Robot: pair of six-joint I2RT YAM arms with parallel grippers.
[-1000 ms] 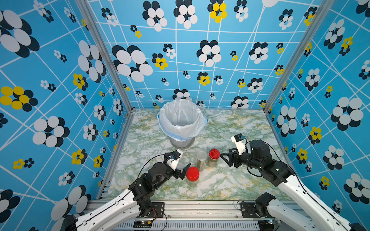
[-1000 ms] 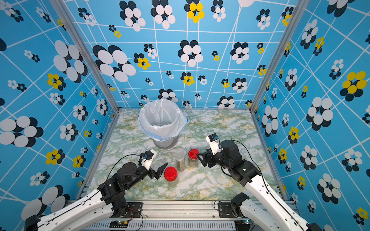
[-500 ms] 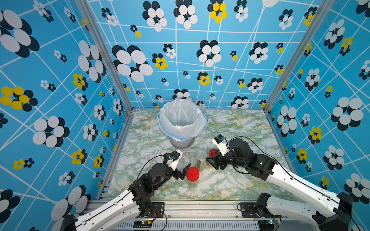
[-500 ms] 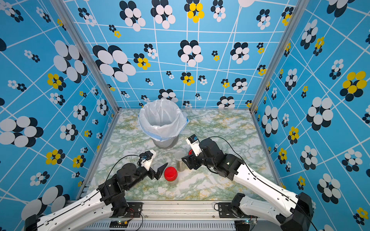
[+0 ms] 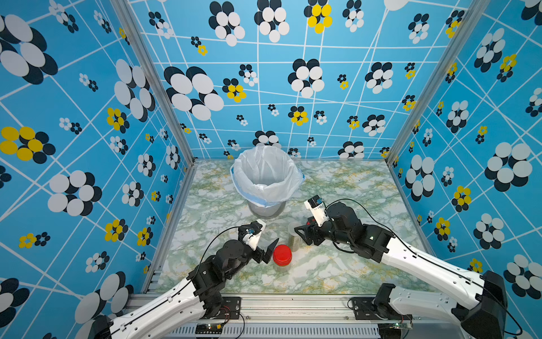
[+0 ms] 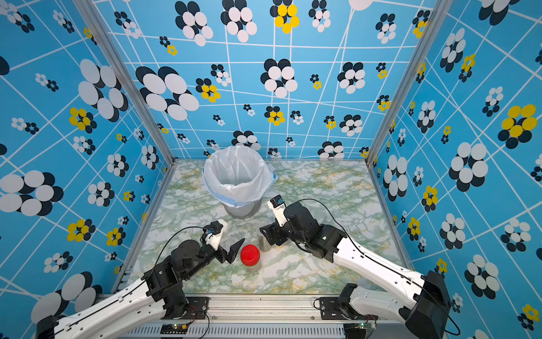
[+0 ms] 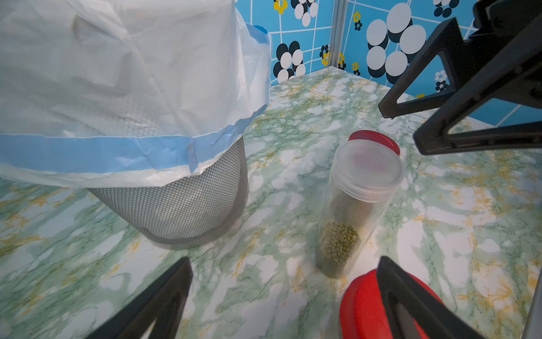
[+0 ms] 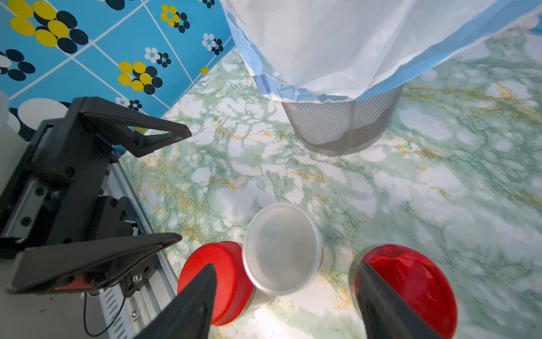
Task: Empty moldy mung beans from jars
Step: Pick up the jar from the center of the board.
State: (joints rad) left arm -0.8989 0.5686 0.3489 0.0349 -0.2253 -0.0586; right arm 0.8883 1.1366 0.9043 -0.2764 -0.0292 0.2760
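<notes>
1. One red-lidded jar [image 5: 282, 255] stands nearest, lower centre of the frame.
2. Left gripper [image 5: 270, 251] sits just left of it, jaws wide apart and empty.
3. Tall jar [image 5: 294, 239], just behind, has beans [image 7: 338, 243] at its bottom.
4. Right gripper [image 5: 302, 234], jaws apart and empty, hangs just right of it, above a second red jar [image 8: 410, 278].
5. Bin [image 5: 267, 176] stands farthest, mid-frame.

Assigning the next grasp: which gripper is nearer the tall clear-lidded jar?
Right. The right gripper hovers by the lid of the tall jar, jaws open toward it; the left gripper sits past the front red-lidded jar.
</notes>
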